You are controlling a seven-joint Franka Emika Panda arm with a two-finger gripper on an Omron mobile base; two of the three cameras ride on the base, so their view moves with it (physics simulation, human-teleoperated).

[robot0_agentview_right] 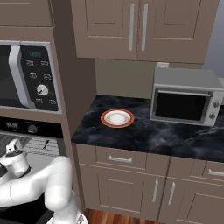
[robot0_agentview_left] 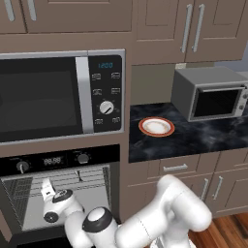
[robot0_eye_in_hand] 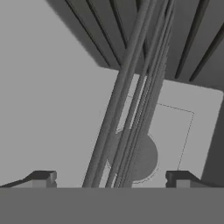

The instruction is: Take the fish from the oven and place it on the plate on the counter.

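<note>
Gripper (robot0_eye_in_hand: 109, 179) jaws stand wide apart and hold nothing, reaching inside the oven (robot0_agentview_left: 58, 193) cavity close to the wire racks (robot0_eye_in_hand: 131, 100). I cannot make out the fish among the grey rack bars. Right of the oven, the plate (robot0_agentview_left: 156, 127) sits bare on the counter (robot0_agentview_left: 203, 138), near the toaster oven (robot0_agentview_left: 210, 94). A microwave (robot0_agentview_left: 58, 97) hangs above the oven.

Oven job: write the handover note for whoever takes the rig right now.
Claw: open, nothing held, reaching inside the oven among its wire racks.
Fish: too small to make out in the oven.
Plate: empty, on the counter beside the toaster oven.
Done: oven door open, arm inside.
Left: find and grip the fish, pull out, carry it to the plate.
</note>
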